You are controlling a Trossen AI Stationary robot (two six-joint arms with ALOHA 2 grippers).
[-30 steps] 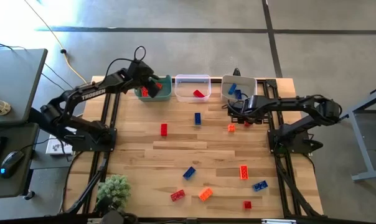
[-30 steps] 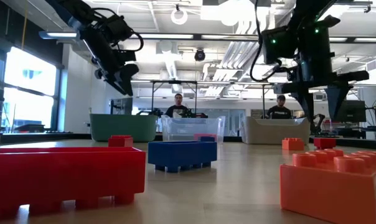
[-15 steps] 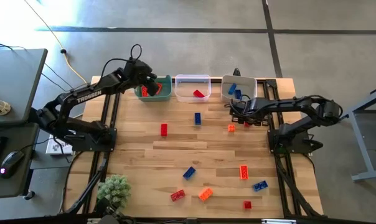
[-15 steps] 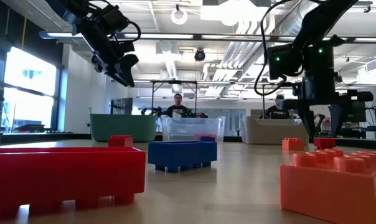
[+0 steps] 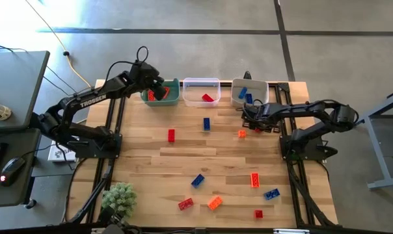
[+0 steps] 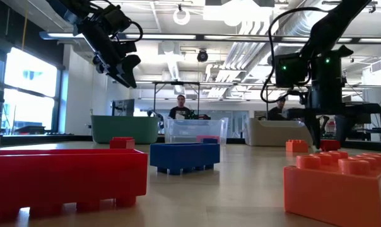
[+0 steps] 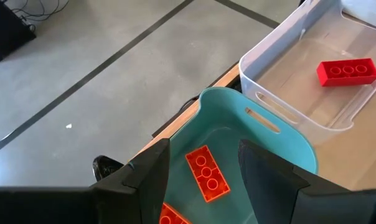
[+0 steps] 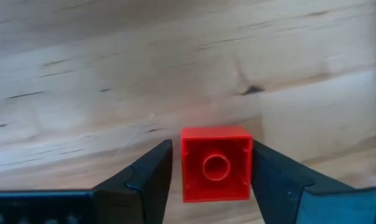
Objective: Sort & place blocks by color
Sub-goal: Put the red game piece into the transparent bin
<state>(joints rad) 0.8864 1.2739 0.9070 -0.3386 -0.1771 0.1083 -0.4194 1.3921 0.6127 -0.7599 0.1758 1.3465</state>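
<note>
Red square brick sits between the right gripper fingers, at the high view's right centre.
Jaws flank it; contact unclear. Left gripper hangs open above the teal bin.

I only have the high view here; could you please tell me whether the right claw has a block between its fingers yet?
Observer: Yes. The right wrist view shows a small red square block on the table between the fingers of the right claw. Its hollow side faces the camera, and a sliver of wood shows beside one finger.
Operator: Thank you. Is the left claw carrying anything?
Observer: No. The left wrist view shows the left claw open and empty above the teal bin, where an orange brick lies.
</note>
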